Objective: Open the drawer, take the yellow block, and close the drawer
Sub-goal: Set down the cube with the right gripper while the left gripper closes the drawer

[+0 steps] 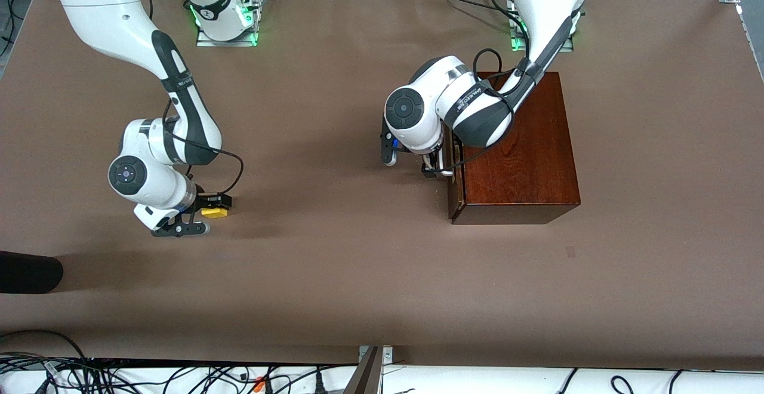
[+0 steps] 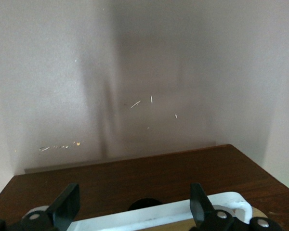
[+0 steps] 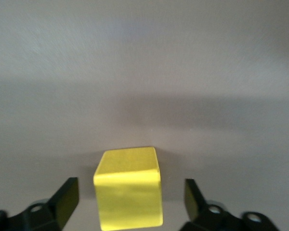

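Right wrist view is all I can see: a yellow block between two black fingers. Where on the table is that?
Observer: The yellow block sits on the brown table toward the right arm's end, with the right gripper open around it, well apart from a wooden box.
Operator: Does the box have a drawer?
Observer: Yes. The drawer faces the right arm's end of the table and looks shut, or nearly so.
Operator: What is the other arm doing?
Observer: The left gripper is at the drawer's white handle, with its fingers open.
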You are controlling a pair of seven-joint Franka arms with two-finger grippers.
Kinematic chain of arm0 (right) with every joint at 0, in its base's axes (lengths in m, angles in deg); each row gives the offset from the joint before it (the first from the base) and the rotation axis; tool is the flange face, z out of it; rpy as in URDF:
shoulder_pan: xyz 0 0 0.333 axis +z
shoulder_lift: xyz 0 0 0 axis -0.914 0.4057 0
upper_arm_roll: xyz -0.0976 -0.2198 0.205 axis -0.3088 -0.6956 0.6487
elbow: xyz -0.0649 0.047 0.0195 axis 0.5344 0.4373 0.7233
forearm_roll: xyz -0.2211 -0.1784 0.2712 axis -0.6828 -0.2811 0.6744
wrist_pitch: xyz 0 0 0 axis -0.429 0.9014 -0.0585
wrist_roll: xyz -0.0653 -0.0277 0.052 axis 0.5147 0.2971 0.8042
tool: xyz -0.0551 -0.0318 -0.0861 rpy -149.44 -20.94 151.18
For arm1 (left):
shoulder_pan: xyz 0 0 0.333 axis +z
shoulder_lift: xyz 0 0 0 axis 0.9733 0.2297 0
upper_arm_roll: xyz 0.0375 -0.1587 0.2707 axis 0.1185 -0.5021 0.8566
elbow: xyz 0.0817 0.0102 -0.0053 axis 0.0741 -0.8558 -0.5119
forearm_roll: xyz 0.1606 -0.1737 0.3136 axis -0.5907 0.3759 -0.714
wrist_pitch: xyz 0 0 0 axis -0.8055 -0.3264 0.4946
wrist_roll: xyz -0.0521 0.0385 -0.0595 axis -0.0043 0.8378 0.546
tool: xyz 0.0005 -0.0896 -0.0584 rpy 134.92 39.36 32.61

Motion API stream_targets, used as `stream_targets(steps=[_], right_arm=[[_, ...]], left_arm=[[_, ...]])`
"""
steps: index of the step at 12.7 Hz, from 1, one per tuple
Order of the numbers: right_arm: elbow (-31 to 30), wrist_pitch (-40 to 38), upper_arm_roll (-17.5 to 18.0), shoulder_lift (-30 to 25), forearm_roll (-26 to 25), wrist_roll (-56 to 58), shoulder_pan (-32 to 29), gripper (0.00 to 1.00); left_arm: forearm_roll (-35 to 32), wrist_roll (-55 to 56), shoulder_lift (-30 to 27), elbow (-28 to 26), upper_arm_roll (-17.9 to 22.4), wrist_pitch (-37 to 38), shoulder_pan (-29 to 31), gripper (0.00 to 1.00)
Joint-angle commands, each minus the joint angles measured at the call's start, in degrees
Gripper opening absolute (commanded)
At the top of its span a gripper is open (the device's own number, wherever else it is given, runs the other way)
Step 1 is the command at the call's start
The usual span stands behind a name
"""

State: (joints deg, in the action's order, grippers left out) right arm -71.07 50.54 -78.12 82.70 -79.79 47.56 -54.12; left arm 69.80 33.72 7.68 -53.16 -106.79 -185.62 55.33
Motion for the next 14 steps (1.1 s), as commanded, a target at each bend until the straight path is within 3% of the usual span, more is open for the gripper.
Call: stream_targets(steps=[1, 5, 9, 14], right_arm=[[-1.6, -1.3, 0.4, -7.5, 0.3, 0.3, -0.4, 1.00], [1.6, -14.0, 1.0, -18.4, 0.3, 0.4, -0.4, 1.00], [13.0, -31.4, 0.9, -21.7, 0.1, 0.3, -0.3, 1.00], [14.8, -38.0, 1.1, -26.5, 0.0, 0.2, -0.2, 1.00]], left_arm=[[-3.1, -1.4, -1.5, -0.4, 0.1, 1.8, 0.7, 1.00], [-3.9, -1.3, -1.8, -0.4, 0.0, 1.9, 0.6, 1.00], [-3.9, -1.0, -1.9, -0.3, -0.1, 2.4, 0.6, 1.00], [6.0, 4.7, -3.7, 7.2, -0.3, 2.3, 1.3, 1.00]])
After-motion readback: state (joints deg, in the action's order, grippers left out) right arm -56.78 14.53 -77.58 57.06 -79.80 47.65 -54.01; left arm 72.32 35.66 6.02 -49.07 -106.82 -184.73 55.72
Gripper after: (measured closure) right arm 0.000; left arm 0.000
